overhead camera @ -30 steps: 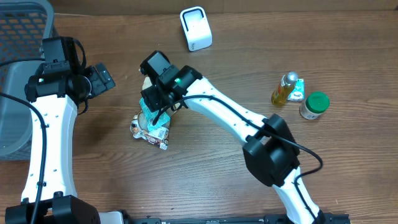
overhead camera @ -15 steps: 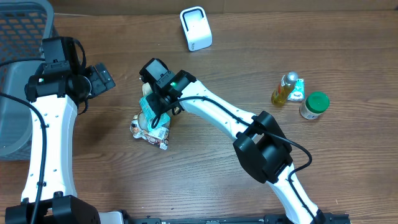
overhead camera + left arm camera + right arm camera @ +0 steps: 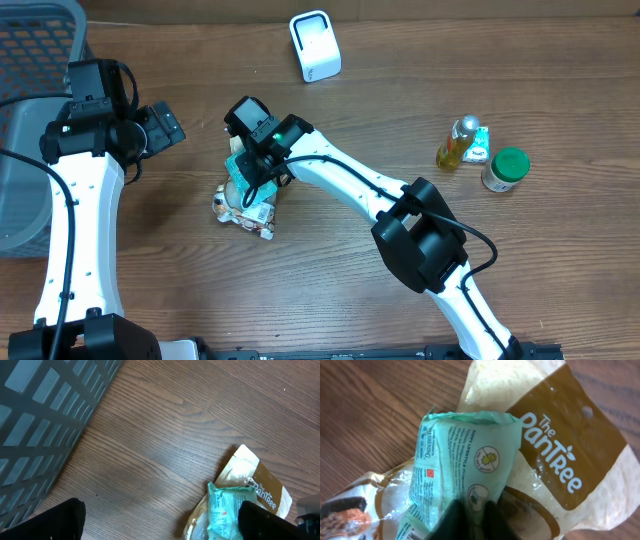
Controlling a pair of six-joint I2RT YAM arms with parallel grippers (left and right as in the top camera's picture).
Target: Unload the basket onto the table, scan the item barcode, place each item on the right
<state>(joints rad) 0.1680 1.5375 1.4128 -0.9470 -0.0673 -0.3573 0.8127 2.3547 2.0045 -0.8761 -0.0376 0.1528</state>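
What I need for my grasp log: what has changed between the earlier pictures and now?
The right gripper settled onto the pile and its fingers closed on the mint-green plastic packet lying on the tan-and-brown pouch. The left gripper stayed open beside the grey mesh basket; the white scanner, yellow bottle and green-lidded jar did not move.

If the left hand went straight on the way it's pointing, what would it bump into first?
Most likely the bare wooden table. The green packet lies just beside the left hand's line, though depth is unclear.
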